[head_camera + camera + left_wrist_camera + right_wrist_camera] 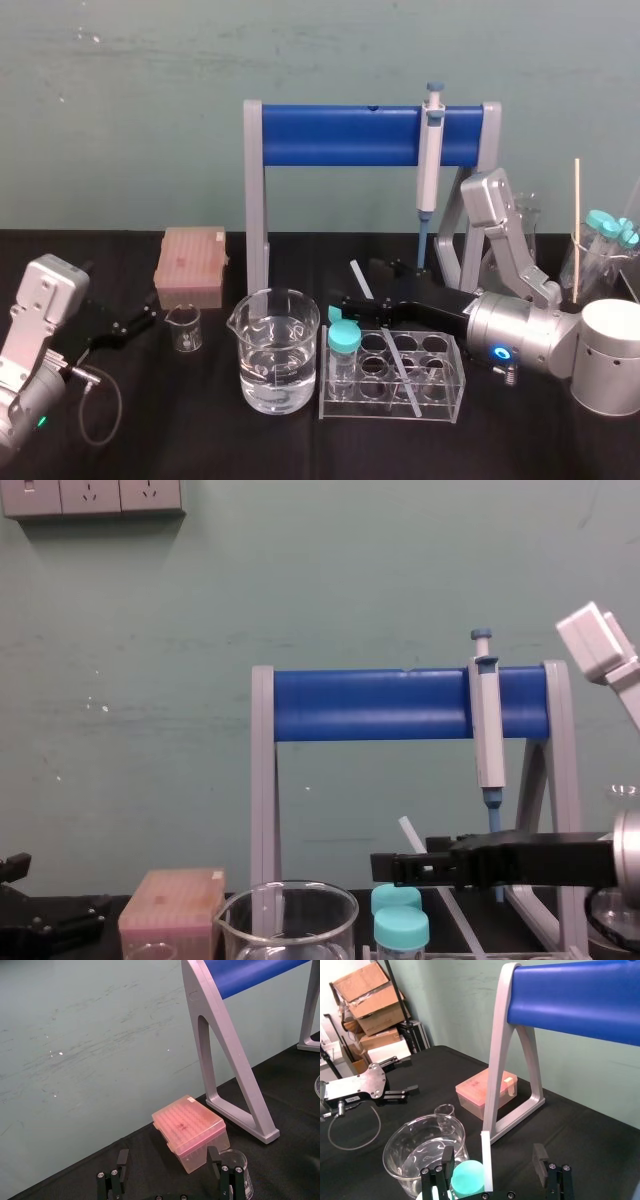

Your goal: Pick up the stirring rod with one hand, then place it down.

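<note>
In the head view, you see the thin translucent-white stirring rod (360,279) leaning in the clear acrylic tube rack (441,396). Its lower part is inside the rack on the side near the robot. Its upper end rises away from the robot and a little to the left, so the long axis is tilted, not upright. Your right gripper (372,290), black and long, reaches in from the right, just above the rack and at the height of the rod's upper part. It is much nearer than the left gripper (130,325), which is parked low at the left of the black table, well apart from the rod.

In the left wrist view, the left gripper (168,1154) has its fingers spread and holds nothing. A pink tip box (190,1130) lies beyond it.

In the right wrist view, the stirring rod (486,1160) stands between the fingers of the right gripper (493,1156). The fingers are spread and, as far as I can tell, neither touches the rod. The rod looks milky, smooth and straight, and it will probably be slippery. So I judge that you only have to close on it.

In the chest view, the rod (409,833) crosses the tip of the right gripper (385,865) on a slant, its upper end leaning left.
</note>
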Robot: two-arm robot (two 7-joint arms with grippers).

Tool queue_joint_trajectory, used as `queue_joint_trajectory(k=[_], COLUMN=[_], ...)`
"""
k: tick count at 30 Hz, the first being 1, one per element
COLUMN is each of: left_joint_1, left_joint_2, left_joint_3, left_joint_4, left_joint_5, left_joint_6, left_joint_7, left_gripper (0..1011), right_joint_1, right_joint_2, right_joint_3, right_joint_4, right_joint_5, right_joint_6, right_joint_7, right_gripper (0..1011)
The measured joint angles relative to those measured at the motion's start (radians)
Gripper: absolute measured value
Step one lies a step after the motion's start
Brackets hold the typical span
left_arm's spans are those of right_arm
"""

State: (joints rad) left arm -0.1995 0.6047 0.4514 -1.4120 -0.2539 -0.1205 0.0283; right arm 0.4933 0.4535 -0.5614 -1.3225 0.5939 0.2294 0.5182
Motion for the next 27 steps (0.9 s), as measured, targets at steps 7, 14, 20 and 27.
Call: queue_joint_trajectory(k=[7,14,20,27], left_joint_1=[0.000,0.000,0.000,0.000], left_joint_2=[0.000,0.000,0.000,0.000], left_joint_3=[0.000,0.000,0.000,0.000], left_joint_4=[0.000,0.000,0.000,0.000], left_joint_5=[0.000,0.000,0.000,0.000], left_joint_6=[0.000,0.000,0.000,0.000], left_joint_7=[0.000,0.000,0.000,0.000], left_gripper=[1000,1000,1000,1000], right_joint_1=[0.012,0.013,0.013,0.014], right_joint_2=[-0.009,-0.008,-0.008,-0.009], right_joint_3=[-0.014,-0.018,-0.018,-0.017], right_joint_4=[0.018,0.018,0.018,0.019], right_joint_5=[-0.034,-0.051,-0.047,-0.045], right_joint_6=[-0.029,-0.045,-0.042,-0.040], right_joint_7=[0.023,0.031,0.030,0.029], right_gripper=[1003,1003,1003,952])
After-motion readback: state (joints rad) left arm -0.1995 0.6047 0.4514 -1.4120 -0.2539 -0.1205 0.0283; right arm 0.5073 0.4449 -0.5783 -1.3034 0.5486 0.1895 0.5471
